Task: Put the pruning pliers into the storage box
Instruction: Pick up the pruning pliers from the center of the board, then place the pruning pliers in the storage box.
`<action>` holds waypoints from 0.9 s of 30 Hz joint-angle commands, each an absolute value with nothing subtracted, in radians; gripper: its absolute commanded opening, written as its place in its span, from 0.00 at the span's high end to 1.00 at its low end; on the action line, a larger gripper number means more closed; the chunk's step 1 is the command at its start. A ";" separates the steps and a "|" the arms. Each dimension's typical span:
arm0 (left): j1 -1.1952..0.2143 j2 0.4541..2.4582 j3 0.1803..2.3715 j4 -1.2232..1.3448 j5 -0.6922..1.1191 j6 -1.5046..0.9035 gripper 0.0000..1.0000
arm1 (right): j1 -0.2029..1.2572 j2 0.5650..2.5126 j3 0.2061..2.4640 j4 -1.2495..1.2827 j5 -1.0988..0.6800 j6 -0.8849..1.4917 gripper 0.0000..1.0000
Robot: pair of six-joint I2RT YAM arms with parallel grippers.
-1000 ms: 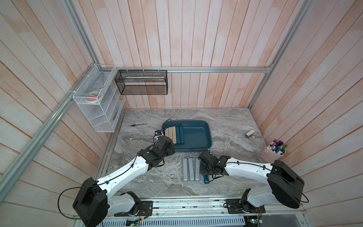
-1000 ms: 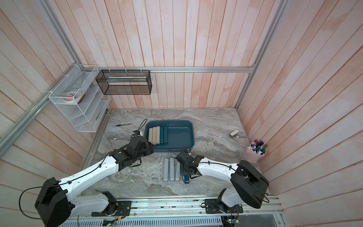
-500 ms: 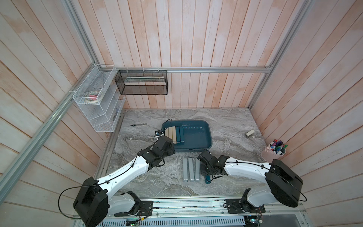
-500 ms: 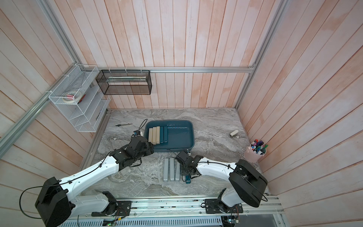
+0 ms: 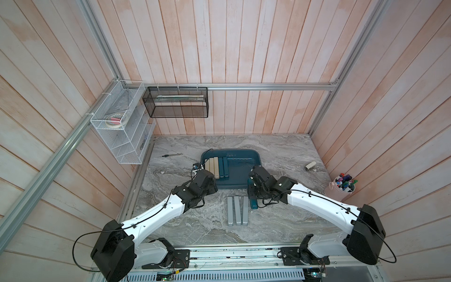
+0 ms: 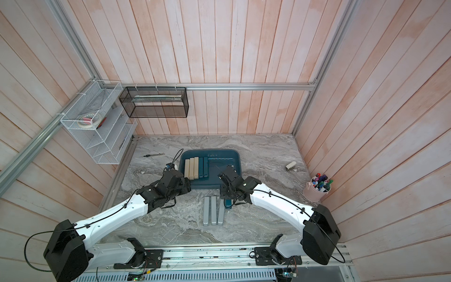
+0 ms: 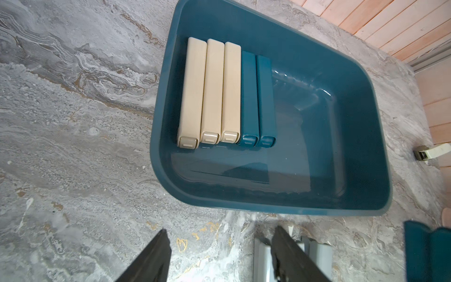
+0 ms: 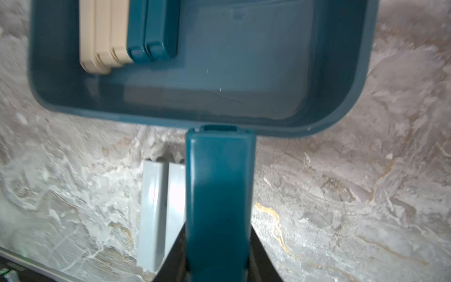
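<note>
The storage box (image 5: 240, 171) (image 6: 219, 163) is a dark teal tray holding three beige pruning pliers (image 5: 211, 167) (image 7: 210, 90) and two teal ones (image 5: 223, 167) (image 7: 256, 97), side by side at its left. Three grey bars (image 5: 236, 211) (image 6: 213, 211) lie on the table in front of it. My right gripper (image 5: 253, 193) (image 8: 218, 234) is shut on another teal bar (image 5: 253, 202) (image 8: 217, 185), beside the grey ones, whose far end points at the box's near rim. My left gripper (image 7: 219, 246) (image 5: 207, 184) stands open and empty over the table at the box's front left corner.
A thin silver tool (image 5: 172, 155) lies left of the box. A small beige piece (image 5: 310, 165) lies to its right. A pink cup of markers (image 5: 343, 186) stands at the right wall. A black mesh basket (image 5: 177, 102) and a white wire rack (image 5: 122, 127) hang on the walls.
My right gripper has closed on the teal bar and carried it a little toward the box. The left arm has not moved.
</note>
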State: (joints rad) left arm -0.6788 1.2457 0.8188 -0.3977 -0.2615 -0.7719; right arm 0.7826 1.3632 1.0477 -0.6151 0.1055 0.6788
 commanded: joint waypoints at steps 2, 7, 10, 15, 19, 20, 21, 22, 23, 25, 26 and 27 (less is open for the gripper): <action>-0.673 1.224 0.824 -0.422 -0.256 -0.786 0.31 | 0.688 1.369 1.093 -0.549 0.051 0.595 0.79; -0.674 1.203 0.818 -0.439 -0.271 -0.786 0.31 | 0.628 1.483 1.209 -0.492 0.054 0.495 0.79; -0.674 1.203 0.820 -0.445 -0.271 -0.790 0.31 | 0.607 1.579 1.279 -0.453 0.014 0.456 0.79; -0.674 1.174 0.808 -0.461 -0.269 -0.808 0.31 | 0.602 1.740 1.393 -0.443 -0.010 0.406 0.79; -0.673 1.162 0.792 -0.459 -0.274 -0.811 0.31 | 0.596 1.834 1.435 -0.393 -0.035 0.396 0.79; -0.674 1.163 0.792 -0.462 -0.275 -0.813 0.31 | 0.596 1.861 1.451 -0.388 -0.035 0.393 0.79; -0.673 1.164 0.790 -0.464 -0.274 -0.811 0.31 | 0.596 1.889 1.469 -0.384 -0.036 0.393 0.79; -0.673 1.163 0.789 -0.464 -0.273 -0.812 0.31 | 0.596 1.908 1.482 -0.383 -0.043 0.389 0.79; -0.673 1.161 0.787 -0.465 -0.273 -0.811 0.31 | 0.596 1.932 1.494 -0.381 -0.046 0.389 0.79; -0.673 1.155 0.778 -0.462 -0.276 -0.813 0.31 | 0.596 1.968 1.503 -0.361 -0.037 0.395 0.79; -0.673 1.152 0.774 -0.462 -0.278 -0.813 0.31 | 0.595 1.982 1.509 -0.354 -0.031 0.396 0.79; -0.673 1.151 0.771 -0.461 -0.279 -0.813 0.31 | 0.594 2.002 1.520 -0.347 -0.025 0.397 0.79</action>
